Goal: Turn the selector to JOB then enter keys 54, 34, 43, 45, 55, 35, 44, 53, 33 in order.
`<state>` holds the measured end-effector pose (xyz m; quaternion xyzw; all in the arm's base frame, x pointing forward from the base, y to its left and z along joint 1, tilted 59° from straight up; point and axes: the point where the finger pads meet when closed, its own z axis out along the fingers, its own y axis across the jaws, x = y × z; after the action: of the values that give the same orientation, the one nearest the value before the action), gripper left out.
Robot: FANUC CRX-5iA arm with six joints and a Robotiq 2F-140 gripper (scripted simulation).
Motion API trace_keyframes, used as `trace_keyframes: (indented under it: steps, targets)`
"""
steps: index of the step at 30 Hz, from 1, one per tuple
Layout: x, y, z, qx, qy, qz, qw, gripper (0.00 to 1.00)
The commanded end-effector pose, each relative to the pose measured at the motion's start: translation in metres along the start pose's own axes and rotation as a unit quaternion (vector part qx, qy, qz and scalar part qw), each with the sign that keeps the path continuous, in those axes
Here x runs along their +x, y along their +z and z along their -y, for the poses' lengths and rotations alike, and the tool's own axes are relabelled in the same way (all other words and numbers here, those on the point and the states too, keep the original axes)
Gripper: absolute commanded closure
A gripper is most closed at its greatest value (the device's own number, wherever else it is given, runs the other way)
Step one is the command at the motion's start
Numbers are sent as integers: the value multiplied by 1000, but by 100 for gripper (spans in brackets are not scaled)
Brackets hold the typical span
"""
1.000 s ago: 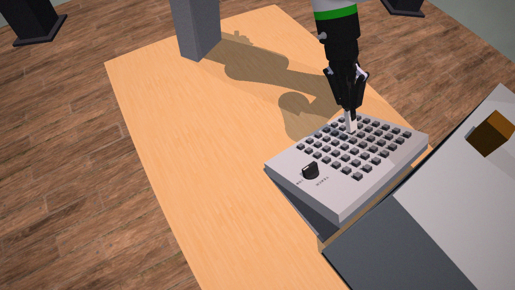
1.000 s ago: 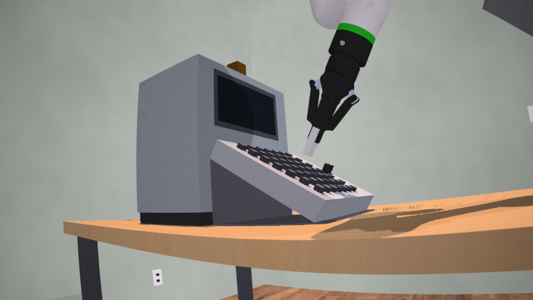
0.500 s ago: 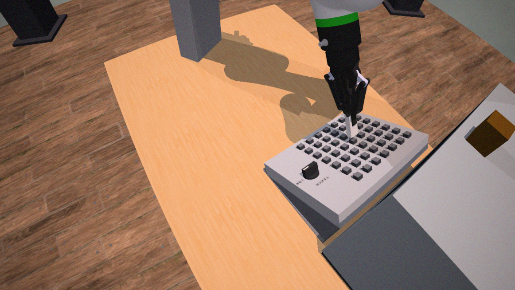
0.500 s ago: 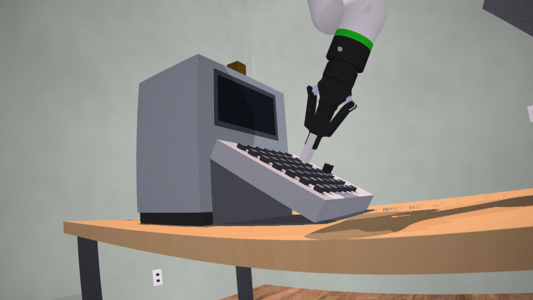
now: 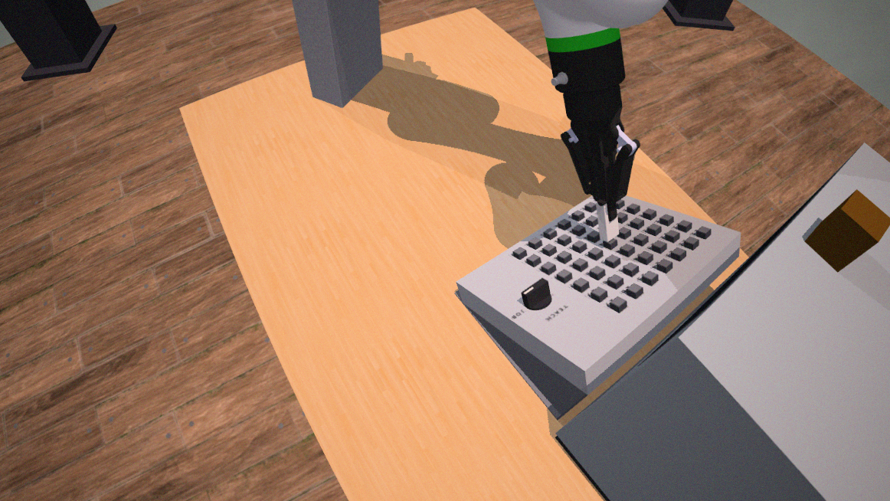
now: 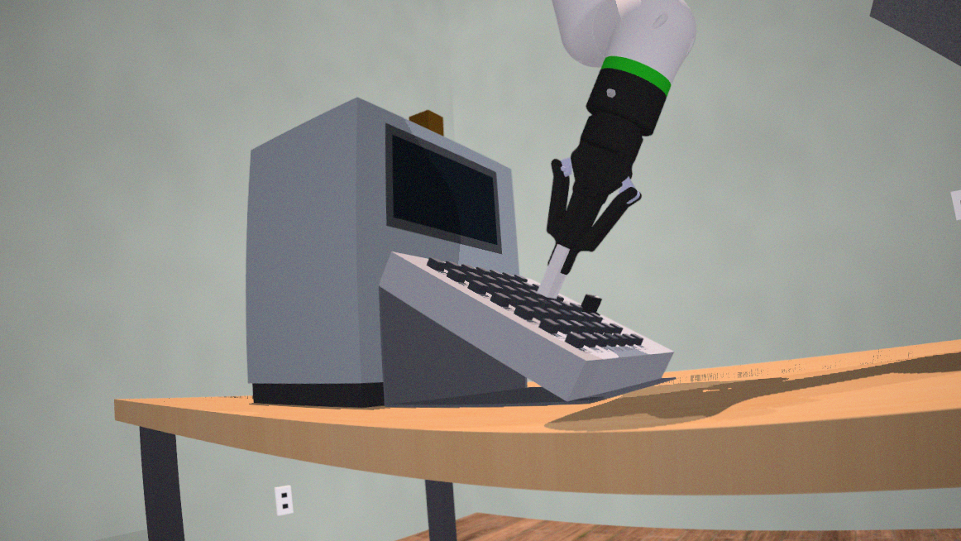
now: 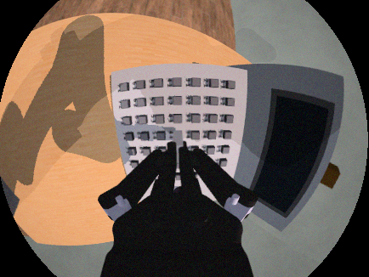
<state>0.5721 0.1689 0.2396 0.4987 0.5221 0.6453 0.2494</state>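
Observation:
The machine's sloped grey keypad (image 5: pixel 613 253) carries a grid of dark square keys, and none is lit. It also shows in the exterior view (image 6: pixel 531 305) and in the wrist view (image 7: pixel 178 118). The black selector knob (image 5: pixel 536 293) sits at the panel's near corner above the labels JOB and TEACH; I cannot tell which one it points at. My gripper (image 5: pixel 605 210) is shut, with a white tip (image 5: pixel 603 227) sticking out below the fingers. The tip rests down on a key in the middle of the grid (image 6: pixel 551 287). The key names are too small to read.
The machine's grey body with a dark screen (image 6: pixel 443 191) rises right behind the keypad. An orange block (image 5: pixel 849 228) sits on top of it. A grey post (image 5: pixel 339 46) stands at the table's far end. The keypad panel is inside the table's right edge.

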Motion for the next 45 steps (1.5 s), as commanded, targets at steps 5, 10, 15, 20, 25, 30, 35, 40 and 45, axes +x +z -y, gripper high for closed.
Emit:
trace_keyframes:
  steps: [5,10,15,20,25,30,35,40,45]
  targets:
    - [0,0,0,0,0,0,1000,100]
    - [0,0,0,0,0,0,1000,100]
    - [0,1,0,0,0,0,1000,100]
    - [0,2,0,0,0,0,1000,100]
    - [0,4,0,0,0,0,1000,100]
    - [0,7,0,0,0,0,1000,100]
    - [0,9,0,0,0,0,1000,100]
    - [0,11,0,0,0,0,1000,100]
    - [0,13,0,0,0,0,1000,100]
